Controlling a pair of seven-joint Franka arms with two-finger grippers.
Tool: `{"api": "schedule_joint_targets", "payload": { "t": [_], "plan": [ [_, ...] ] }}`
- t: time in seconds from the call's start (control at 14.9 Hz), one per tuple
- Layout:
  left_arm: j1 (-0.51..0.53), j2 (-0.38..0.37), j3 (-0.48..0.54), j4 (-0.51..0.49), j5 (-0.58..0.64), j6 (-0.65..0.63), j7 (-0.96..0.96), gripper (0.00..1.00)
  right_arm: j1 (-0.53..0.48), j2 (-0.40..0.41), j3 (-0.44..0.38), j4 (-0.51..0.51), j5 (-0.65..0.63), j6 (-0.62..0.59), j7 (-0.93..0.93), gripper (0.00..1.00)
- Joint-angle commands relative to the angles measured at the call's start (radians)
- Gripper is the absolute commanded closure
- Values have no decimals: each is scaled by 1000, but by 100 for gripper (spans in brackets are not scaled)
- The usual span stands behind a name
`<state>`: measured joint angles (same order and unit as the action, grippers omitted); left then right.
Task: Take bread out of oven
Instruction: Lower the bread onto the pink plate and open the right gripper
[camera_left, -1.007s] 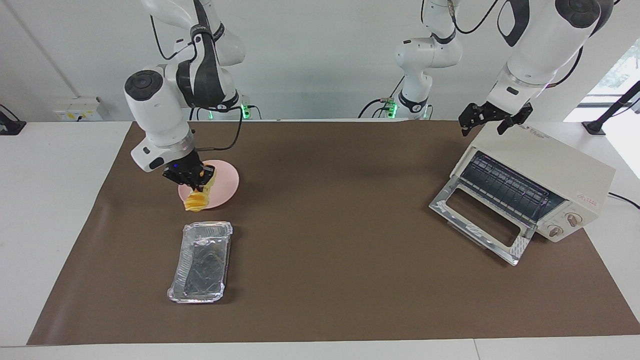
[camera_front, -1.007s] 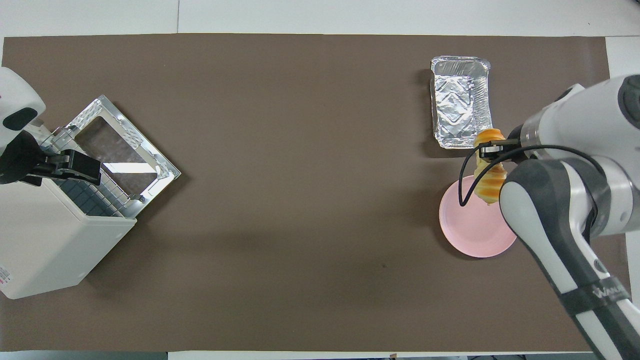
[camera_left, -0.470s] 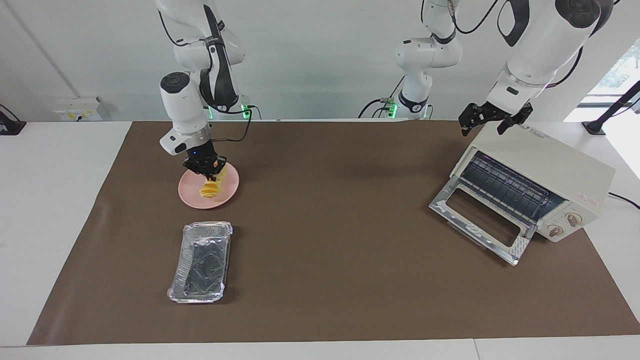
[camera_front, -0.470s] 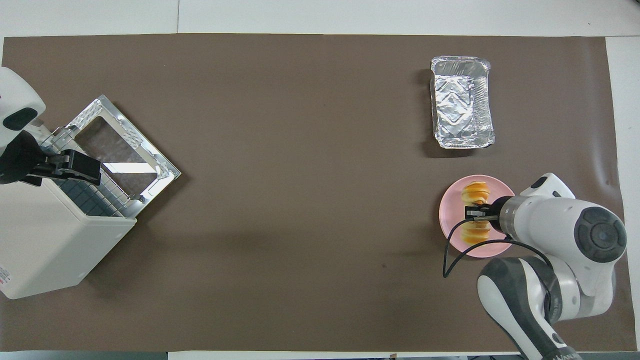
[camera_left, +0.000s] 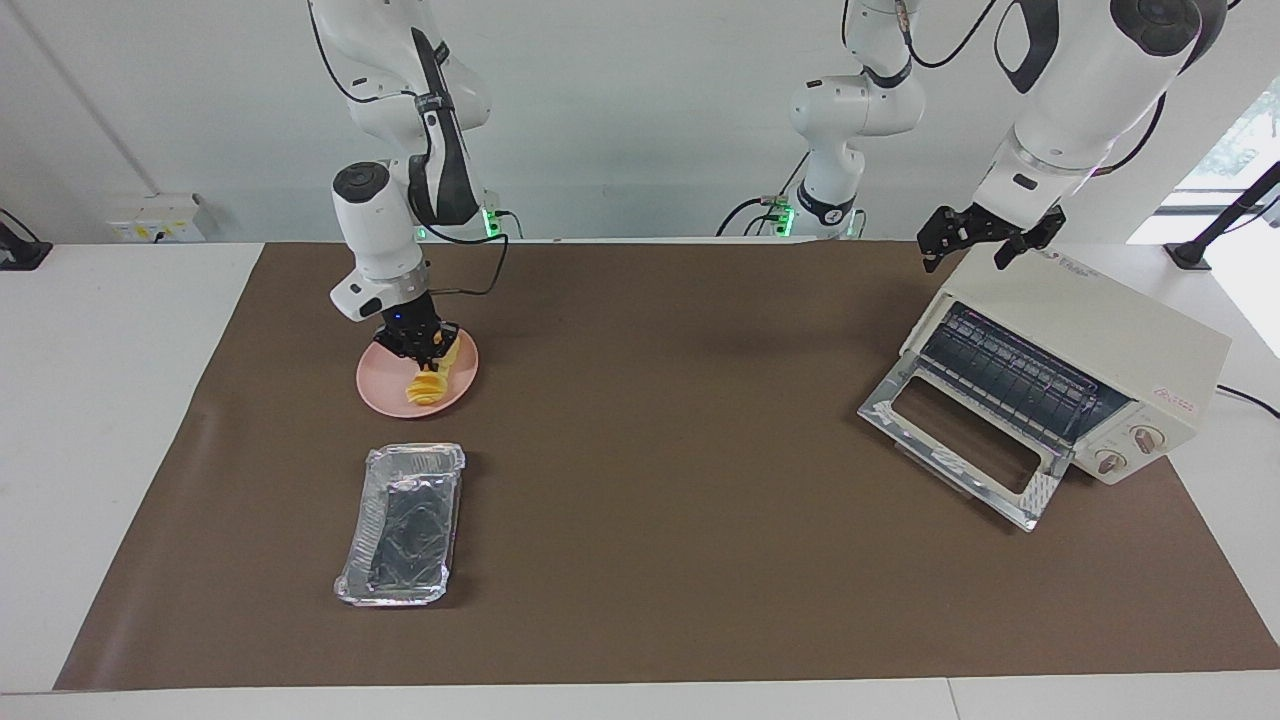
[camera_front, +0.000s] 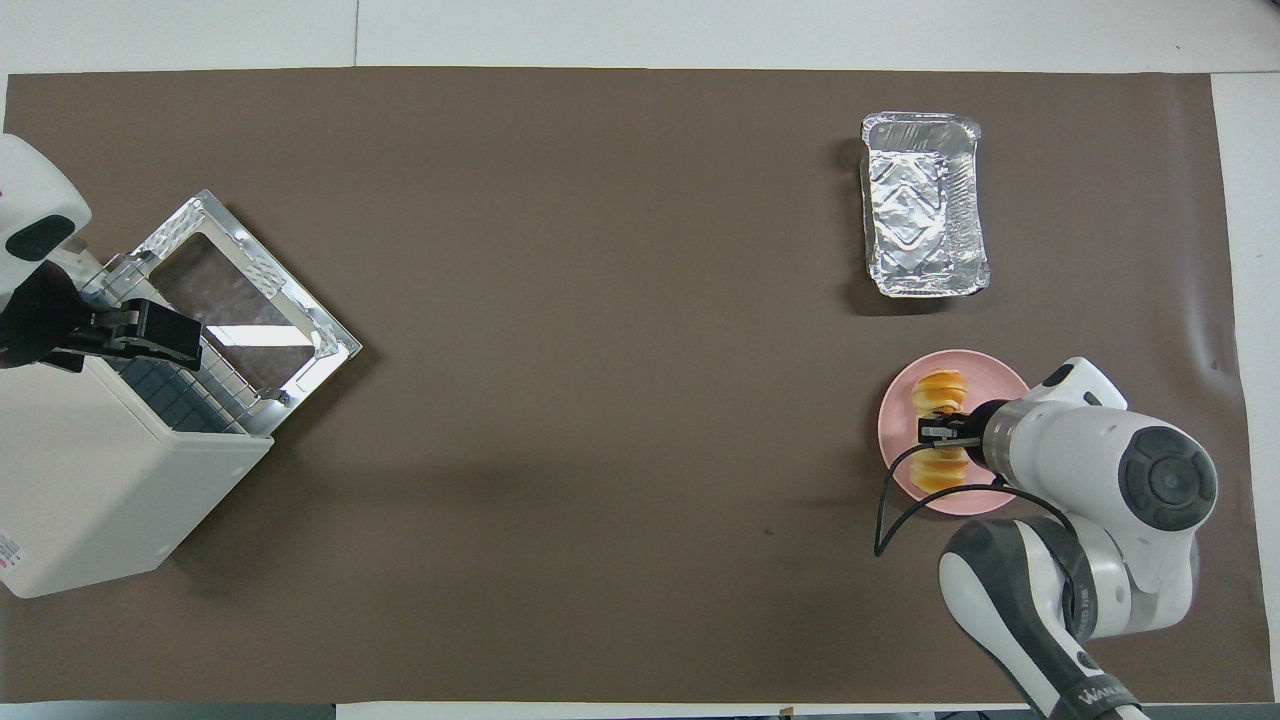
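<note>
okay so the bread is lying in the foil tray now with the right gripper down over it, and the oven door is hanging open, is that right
Not quite. The bread lies on the pink plate, not in the foil tray, which is empty; the overhead view shows it. The rest holds: the right gripper is down over the bread, and the oven door hangs open.

I am watching through two high cameras. One is facing my robots from across the table (camera_left: 120, 400), looking down at a slant. The other is looking steeply down from above their end. Both are covering the whole brown mat (camera_left: 680, 560), turned half around; both seem about equally distant.
</note>
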<state>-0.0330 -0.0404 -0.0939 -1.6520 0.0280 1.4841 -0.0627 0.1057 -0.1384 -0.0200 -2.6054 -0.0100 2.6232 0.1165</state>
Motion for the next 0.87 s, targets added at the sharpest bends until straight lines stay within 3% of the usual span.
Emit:
{"api": "schedule_joint_targets", "payload": {
  "t": [0.0,0.13,0.4,0.67,0.81],
  "plan": [
    [11,-24,-3,-22,-17,-4,7,0,-9,0,3,31,12,-11,-21,0],
    [11,-24,-3,-22,-17,-4,7,0,-8,-3,3,112,13,-137,-26,0],
    [11,-24,-3,-22,-17,-4,7,0,-53,0,0,374,13,-435,-49,0],
    [11,-26,-3,-22,-17,-4,7,0,-104,8,-1,595,12,-641,-174,0],
    [11,-26,-3,-22,-17,-4,7,0,-133,31,-3,742,12,-843,-277,0]
  ]
}}
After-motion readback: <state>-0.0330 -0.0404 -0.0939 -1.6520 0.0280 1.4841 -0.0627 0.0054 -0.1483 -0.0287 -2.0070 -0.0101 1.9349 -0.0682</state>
